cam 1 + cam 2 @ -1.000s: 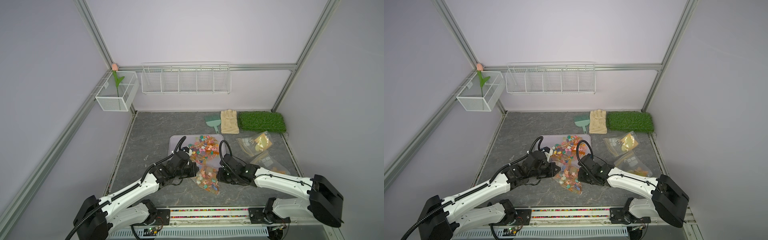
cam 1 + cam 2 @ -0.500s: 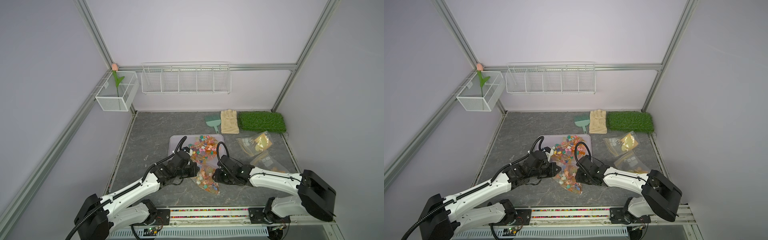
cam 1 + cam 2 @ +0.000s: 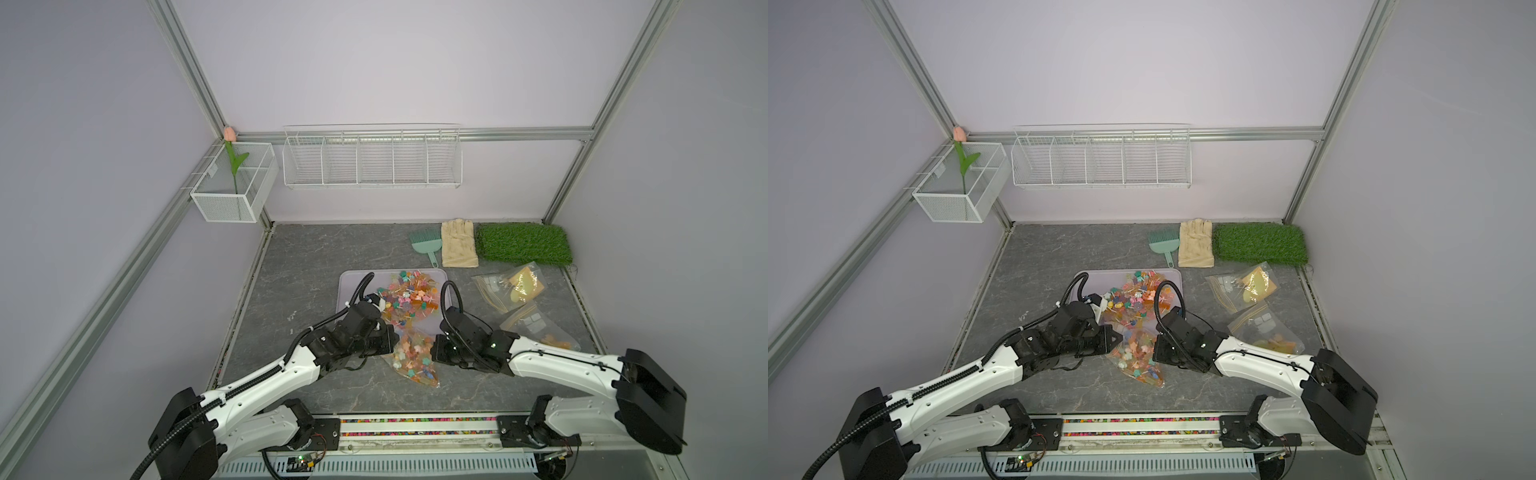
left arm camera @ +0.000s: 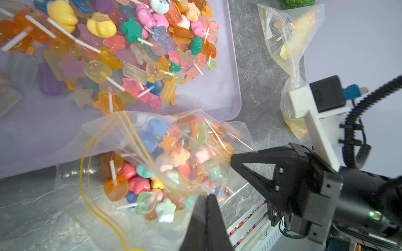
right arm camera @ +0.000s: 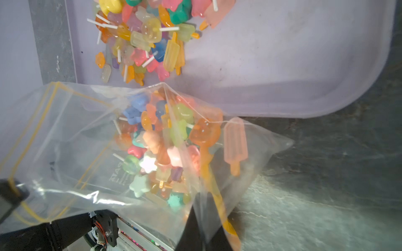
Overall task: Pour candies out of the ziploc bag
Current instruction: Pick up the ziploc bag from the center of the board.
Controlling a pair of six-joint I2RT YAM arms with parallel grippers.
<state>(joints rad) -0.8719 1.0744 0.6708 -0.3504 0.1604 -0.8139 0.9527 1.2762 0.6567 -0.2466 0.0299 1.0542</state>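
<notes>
- Between the two arms, at the near rim of the lavender tray [image 3: 349, 286], the ziploc bag [image 3: 413, 359] is held slanted above the grey tabletop [image 3: 299, 266]; its yellow-lined mouth overlaps the tray's edge; its closed corner points toward the right.
- One heap of candies [image 3: 409, 299] already lies on the tray; many more sit bunched inside the bag, toward its closed end; the pour looks about half done.
- The left gripper [image 4: 208, 198] is closed, pinching the bag's film on one side; the right gripper [image 5: 204, 196] is clamped on the film of the opposite side; neither arm is clearly the nearer.
- The bag's long axis runs from left to right, with the mouth on the left; the coming move probably has to raise the closed end above the mouth, so that the sweets slide toward the tray; the thin film may slip from the pinch.
</notes>
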